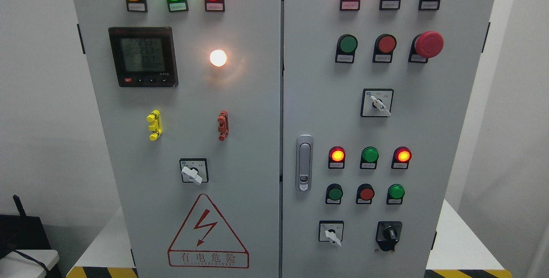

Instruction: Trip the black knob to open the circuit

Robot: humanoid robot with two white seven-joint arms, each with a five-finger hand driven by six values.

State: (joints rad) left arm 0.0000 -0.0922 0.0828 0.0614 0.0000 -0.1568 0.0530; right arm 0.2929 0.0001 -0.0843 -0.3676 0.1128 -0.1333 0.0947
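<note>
Black and small, the knob [389, 233] you are after sits at the lower right of the right-hand door [429, 119], in the bottom row of controls, its pointer standing roughly upright on a dark square base. Just to its left in that same row you see a white-handled selector switch [331, 233] on a white plate, its handle tilted down to the right.

Above the knob you find a row of three push buttons, green [334, 193], red [366, 193] and green [396, 192]. Over these sit three lamps: a lit red one [337, 155], an unlit green one [369, 155] and another lit red one [402, 155]. Higher up is another white-handled selector [377, 103], and further up still a red mushroom button [428, 44].

To the left, at the door's edge, you have a silver latch handle [304, 162], standing upright.

On the left-hand door [248, 140] you see a digital meter [143, 56] with a glowing white lamp [218, 58] to its right, a yellow fitting [154, 125] and a red fitting [223, 125] below, a third white-handled selector [193, 171], and a red warning triangle [208, 233] with a lightning bolt at the bottom.

Neither robot hand appears anywhere in your view, so you cannot tell whether either one is released, clenched or grasping; nothing touches the knob.
</note>
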